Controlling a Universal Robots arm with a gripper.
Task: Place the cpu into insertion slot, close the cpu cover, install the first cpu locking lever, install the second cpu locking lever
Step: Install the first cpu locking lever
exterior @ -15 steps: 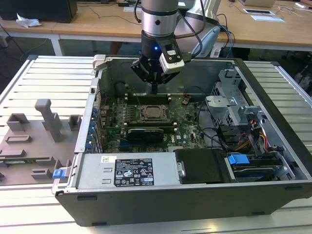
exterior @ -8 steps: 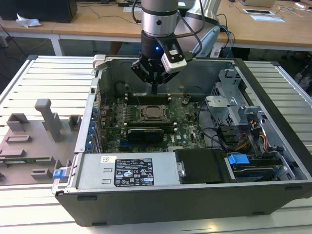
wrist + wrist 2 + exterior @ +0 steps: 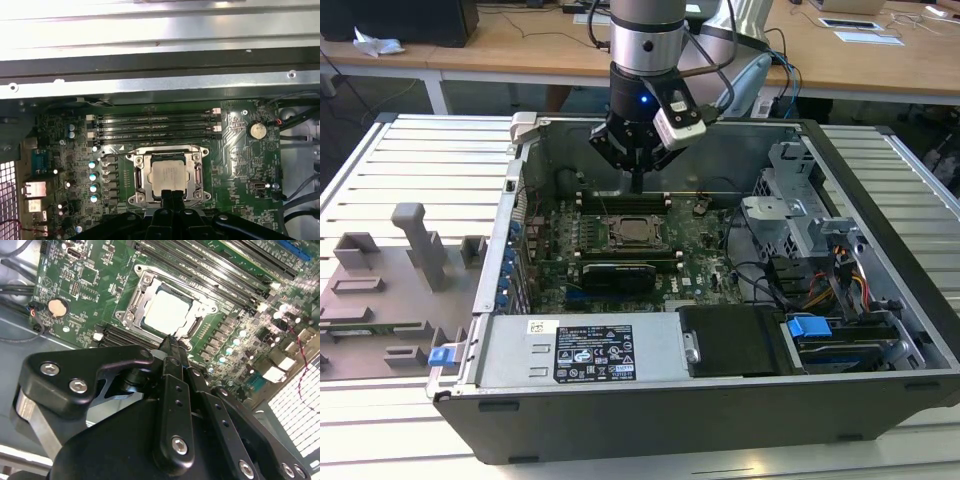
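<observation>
The cpu (image 3: 170, 179) lies flat in the insertion slot (image 3: 136, 177) on the green board, and the cpu cover (image 3: 168, 152) frames it, lying down around it. The claw (image 3: 171, 343) hangs above the slot with its fingers pressed together, grasping nothing, and the chip lies straight ahead of its tips.

- A robotics lab or test workshop.
- An opened computer case (image 3: 720, 330) lies on a ribbed metal table (image 3: 410, 160), under a robot arm (image 3: 645, 45).
- Grey plastic fixtures (image 3: 390, 290) sit beside it.
- Wooden desks (image 3: 520, 45) with papers (image 3: 865, 35) stand behind.
</observation>
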